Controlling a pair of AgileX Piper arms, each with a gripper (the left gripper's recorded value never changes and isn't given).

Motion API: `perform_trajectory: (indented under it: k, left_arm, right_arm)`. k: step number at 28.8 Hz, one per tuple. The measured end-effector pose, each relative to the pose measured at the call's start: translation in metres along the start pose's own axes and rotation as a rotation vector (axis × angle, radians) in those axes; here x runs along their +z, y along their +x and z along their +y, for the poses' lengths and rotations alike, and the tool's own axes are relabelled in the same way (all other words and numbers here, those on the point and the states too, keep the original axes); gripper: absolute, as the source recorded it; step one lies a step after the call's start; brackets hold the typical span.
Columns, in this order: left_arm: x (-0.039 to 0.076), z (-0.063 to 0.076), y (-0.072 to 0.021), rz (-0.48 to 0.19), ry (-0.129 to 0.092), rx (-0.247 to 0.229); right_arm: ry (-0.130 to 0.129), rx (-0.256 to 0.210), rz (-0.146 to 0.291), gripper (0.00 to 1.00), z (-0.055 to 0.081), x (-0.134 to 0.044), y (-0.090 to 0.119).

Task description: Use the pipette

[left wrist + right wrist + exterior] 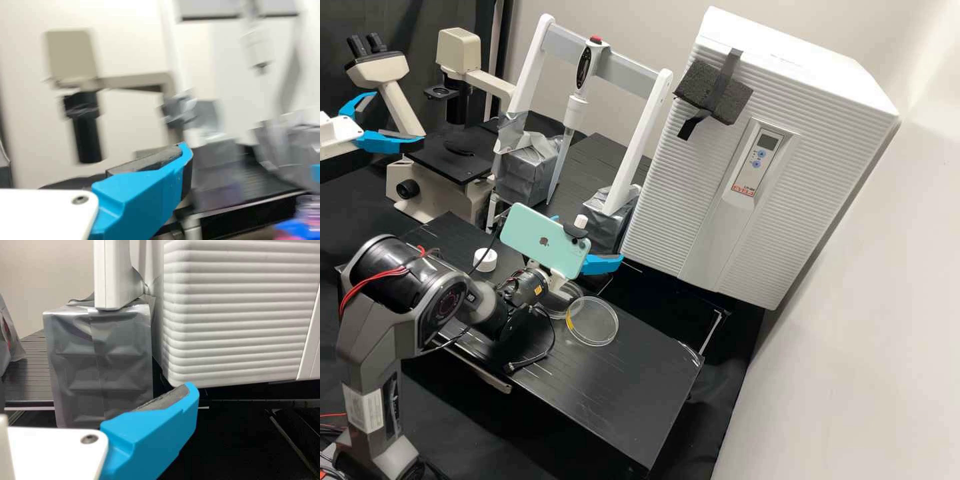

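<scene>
Now, for pickup: pipette [577, 100] hung tip-down at mid white rack [623, 67], untouched. Bring left gripper [390, 120], wide open & empty, well apart from rack on microscope [433, 173] side, level w/ handle near crossbar. Close on handle, not slim tip; lift straight up off rack. Leave right gripper [590, 243], open too, nothing held, low in front of rack.

I see the pipette [576, 110] hanging from the crossbar of the white stand [633, 70]. It has a black-and-white handle with a red button on top and a white barrel below. Its long clear tip slants slightly down between the stand's legs.
</scene>
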Motion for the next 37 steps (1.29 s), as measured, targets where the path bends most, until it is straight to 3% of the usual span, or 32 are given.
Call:
perform_trajectory:
  k: [5, 9, 14, 19, 23, 26, 29, 31, 33, 37]
  left_arm:
    - [0.028, 0.003, 0.0033, -0.114, -0.012, 0.01]
    - [0.042, 0.012, 0.0108, -0.168, -0.016, 0.044]
    - [0.054, 0.019, 0.0272, -0.209, -0.022, 0.072]
    - [0.063, 0.019, 0.042, -0.227, -0.023, 0.053]
    - [0.066, 0.019, 0.0514, -0.225, -0.034, 0.064]
    - [0.065, 0.017, 0.0569, -0.204, -0.051, 0.057]
    - [0.063, 0.015, 0.0575, -0.183, -0.064, 0.038]
    - [0.062, 0.014, 0.0577, -0.173, -0.069, 0.029]
    - [0.062, 0.014, 0.0578, -0.17, -0.072, 0.03]
    - [0.057, 0.014, 0.0579, -0.155, -0.068, 0.03]
  right_arm:
    - [0.0, 0.0, 0.0, 1.0, 0.0, 0.0, 0.0]
    - [0.0, 0.0, 0.0, 1.0, 0.0, 0.0, 0.0]
    - [0.0, 0.0, 0.0, 1.0, 0.0, 0.0, 0.0]
    - [0.006, 0.015, 0.018, 1.0, 0.006, -0.006, -0.014]
    - [0.02, 0.049, 0.094, 1.0, 0.019, -0.024, -0.032]
    - [0.032, 0.084, 0.201, 1.0, 0.031, -0.05, -0.048]
    - [0.04, 0.086, 0.274, 1.0, 0.034, -0.071, -0.05]
    - [0.039, 0.073, 0.309, 1.0, 0.034, -0.089, -0.045]
    - [0.037, 0.061, 0.316, 1.0, 0.035, -0.103, -0.039]
    - [0.005, 0.037, 0.343, 1.0, 0.037, -0.132, -0.023]
